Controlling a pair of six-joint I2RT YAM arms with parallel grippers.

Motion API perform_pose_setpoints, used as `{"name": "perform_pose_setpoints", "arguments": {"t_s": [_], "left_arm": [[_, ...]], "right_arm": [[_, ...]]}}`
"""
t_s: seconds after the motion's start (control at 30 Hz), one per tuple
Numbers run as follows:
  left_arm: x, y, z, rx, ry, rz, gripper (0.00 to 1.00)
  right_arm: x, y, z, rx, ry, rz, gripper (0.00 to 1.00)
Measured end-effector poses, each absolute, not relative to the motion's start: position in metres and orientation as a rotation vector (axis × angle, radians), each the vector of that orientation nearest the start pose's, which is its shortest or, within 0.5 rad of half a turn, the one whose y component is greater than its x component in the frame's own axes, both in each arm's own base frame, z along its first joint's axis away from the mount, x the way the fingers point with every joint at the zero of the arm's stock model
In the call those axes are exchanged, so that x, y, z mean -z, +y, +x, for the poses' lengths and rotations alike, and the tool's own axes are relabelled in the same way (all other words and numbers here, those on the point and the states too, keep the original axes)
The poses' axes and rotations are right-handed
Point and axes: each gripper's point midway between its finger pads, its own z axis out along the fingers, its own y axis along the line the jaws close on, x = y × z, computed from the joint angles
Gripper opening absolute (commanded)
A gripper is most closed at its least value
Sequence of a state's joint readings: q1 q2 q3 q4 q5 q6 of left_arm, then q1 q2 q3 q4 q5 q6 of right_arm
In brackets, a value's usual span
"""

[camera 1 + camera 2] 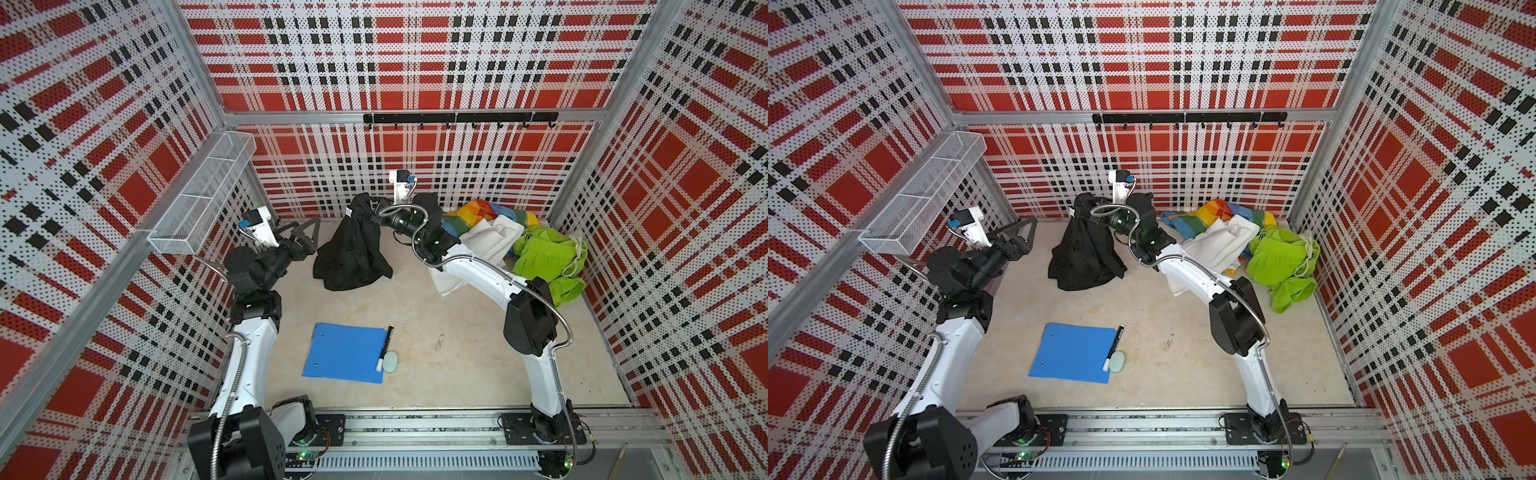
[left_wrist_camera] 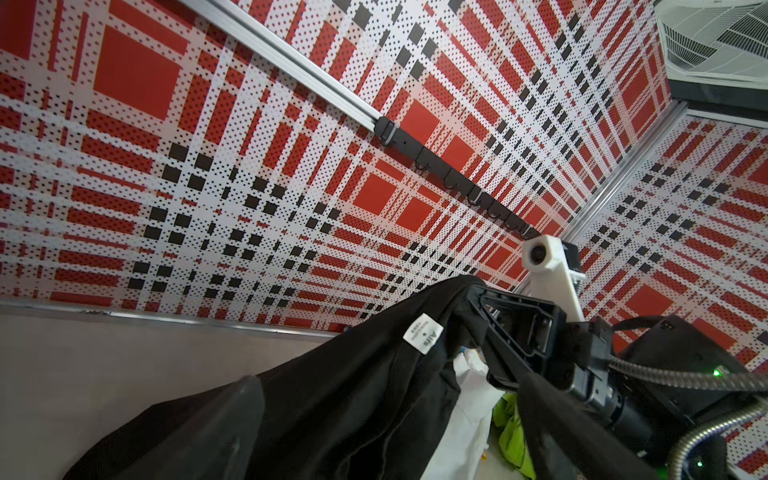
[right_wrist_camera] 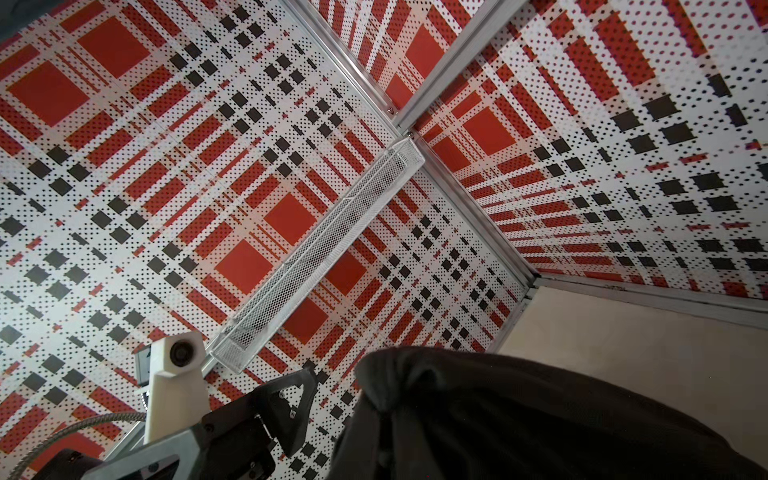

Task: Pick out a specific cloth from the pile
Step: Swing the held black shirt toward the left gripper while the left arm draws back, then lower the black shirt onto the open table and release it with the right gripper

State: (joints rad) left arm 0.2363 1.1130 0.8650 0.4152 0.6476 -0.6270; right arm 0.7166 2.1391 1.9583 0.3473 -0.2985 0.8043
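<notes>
The black cloth is drawn out to the left of the pile of rainbow, white and lime-green fabric. My right gripper is shut on its bunched top and holds it up, while the lower folds rest on the table. In the right wrist view the cloth covers the jaws. My left gripper stands open just left of the cloth, with nothing held. In the left wrist view the cloth shows a white label beyond the open fingers.
A blue folder lies near the front with a black marker and a pale oval pad beside it. A white mesh basket hangs on the left wall. A black hook rail runs along the back wall.
</notes>
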Motion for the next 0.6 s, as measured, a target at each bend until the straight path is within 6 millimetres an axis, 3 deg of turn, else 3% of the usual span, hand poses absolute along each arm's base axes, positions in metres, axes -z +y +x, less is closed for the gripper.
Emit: {"name": "perform_pose_setpoints", "arguments": {"t_s": [0.17, 0.3, 0.6], "left_arm": [[-0.384, -0.019, 0.379, 0.785, 1.485, -0.074, 0.98], [-0.385, -0.022, 0.379, 0.791, 1.483, -0.062, 0.98], [-0.382, -0.025, 0.38, 0.807, 1.493, -0.051, 0.99]], "right_arm": [[-0.374, 0.479, 0.473, -1.437, 1.574, -0.207, 0.03], [-0.344, 0.496, 0.492, -1.434, 1.603, -0.202, 0.03], [-0.209, 0.517, 0.515, -1.369, 1.88, -0.138, 0.05]]}}
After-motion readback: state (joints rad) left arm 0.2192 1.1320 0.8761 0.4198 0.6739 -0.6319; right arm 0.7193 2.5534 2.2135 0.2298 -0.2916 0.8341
